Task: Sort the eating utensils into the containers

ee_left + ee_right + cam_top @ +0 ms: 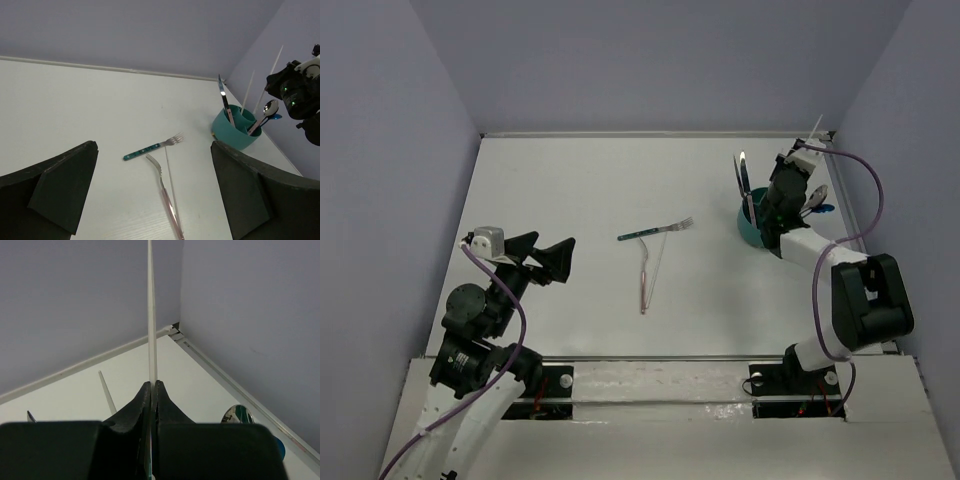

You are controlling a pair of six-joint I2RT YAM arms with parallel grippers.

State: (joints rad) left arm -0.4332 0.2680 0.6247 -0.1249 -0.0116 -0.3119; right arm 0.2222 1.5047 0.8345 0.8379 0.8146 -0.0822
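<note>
The teal cup [748, 230] stands at the far right and holds a knife [744, 176], a silver spoon [270, 108] and a white chopstick [248, 90]. My right gripper [792, 165] hovers over the cup, shut on another white chopstick [151, 315] that points up past its fingertips [145, 390]. Mid-table lie a teal-handled fork [655, 231], a pink-handled fork [645, 275] and a thin pale chopstick [170, 175] beside it. My left gripper [545, 256] stands open and empty at the left, facing these pieces.
Lilac walls close the white table [580, 180] in on the left, back and right. The right wall runs just behind the cup. A raised white ledge [660, 378] with the arm bases crosses the near edge.
</note>
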